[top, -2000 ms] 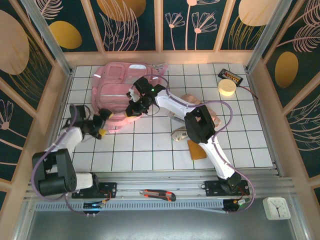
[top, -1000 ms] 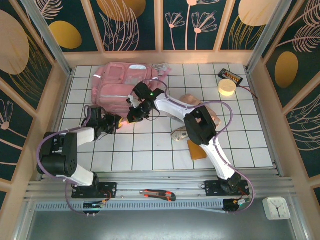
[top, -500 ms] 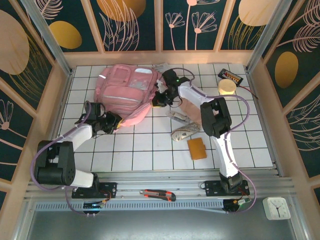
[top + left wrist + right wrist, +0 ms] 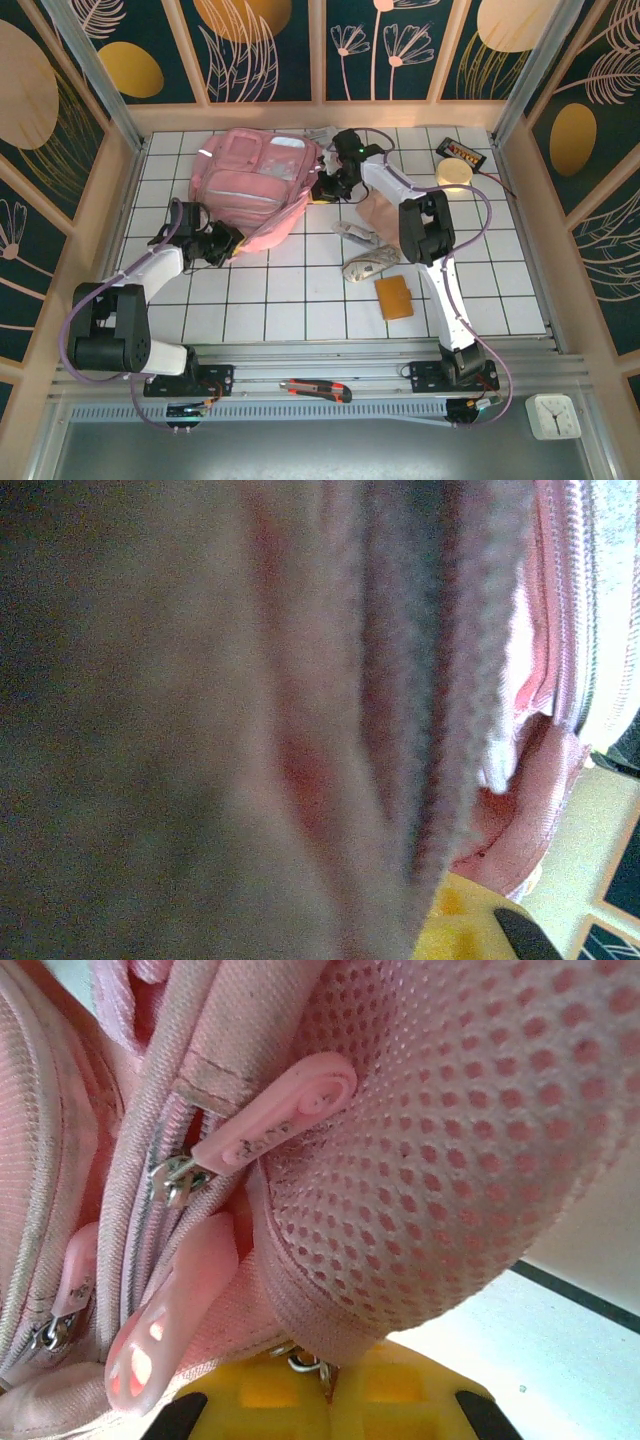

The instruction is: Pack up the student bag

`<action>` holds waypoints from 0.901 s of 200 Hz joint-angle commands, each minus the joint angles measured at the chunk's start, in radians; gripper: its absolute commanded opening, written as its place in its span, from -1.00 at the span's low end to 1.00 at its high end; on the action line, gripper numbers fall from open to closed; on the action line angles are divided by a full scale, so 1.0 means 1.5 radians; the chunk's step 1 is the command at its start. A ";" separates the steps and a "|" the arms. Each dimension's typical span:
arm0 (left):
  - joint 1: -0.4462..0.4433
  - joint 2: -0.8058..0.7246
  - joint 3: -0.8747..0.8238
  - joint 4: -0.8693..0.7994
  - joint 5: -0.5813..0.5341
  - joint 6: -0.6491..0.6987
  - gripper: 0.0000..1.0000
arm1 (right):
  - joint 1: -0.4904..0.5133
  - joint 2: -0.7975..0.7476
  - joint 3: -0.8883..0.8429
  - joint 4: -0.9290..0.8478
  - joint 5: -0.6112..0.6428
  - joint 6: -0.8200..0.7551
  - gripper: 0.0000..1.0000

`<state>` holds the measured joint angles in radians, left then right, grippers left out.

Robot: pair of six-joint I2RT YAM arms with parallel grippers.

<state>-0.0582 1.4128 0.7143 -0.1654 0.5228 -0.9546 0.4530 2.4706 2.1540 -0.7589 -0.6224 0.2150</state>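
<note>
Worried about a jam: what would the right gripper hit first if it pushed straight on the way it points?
The student bag: its pink mesh side sits directly ahead of the right gripper, apparently touching the fingers.

The pink student bag (image 4: pixel 255 185) lies flat at the table's far left, pockets upward

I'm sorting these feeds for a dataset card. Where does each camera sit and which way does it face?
Top external: above and behind the arms, facing down on the tiled table; both arms, left hand and right hand at the student bag.
Left wrist: on the left arm, pressed against the bag's pink fabric; a yellow finger at the bottom.
Right wrist: on the right arm, close on zipper pulls and mesh; yellow fingers below.
Shared: all three show the student bag.
</note>
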 commanded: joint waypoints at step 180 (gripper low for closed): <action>0.008 -0.086 -0.025 -0.119 -0.014 0.100 0.50 | -0.085 -0.305 -0.305 0.296 -0.034 -0.082 -0.07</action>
<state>-0.0460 1.3430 0.6662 -0.2707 0.5079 -0.8589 0.3019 2.0281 1.7184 -0.4889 -0.7002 0.1276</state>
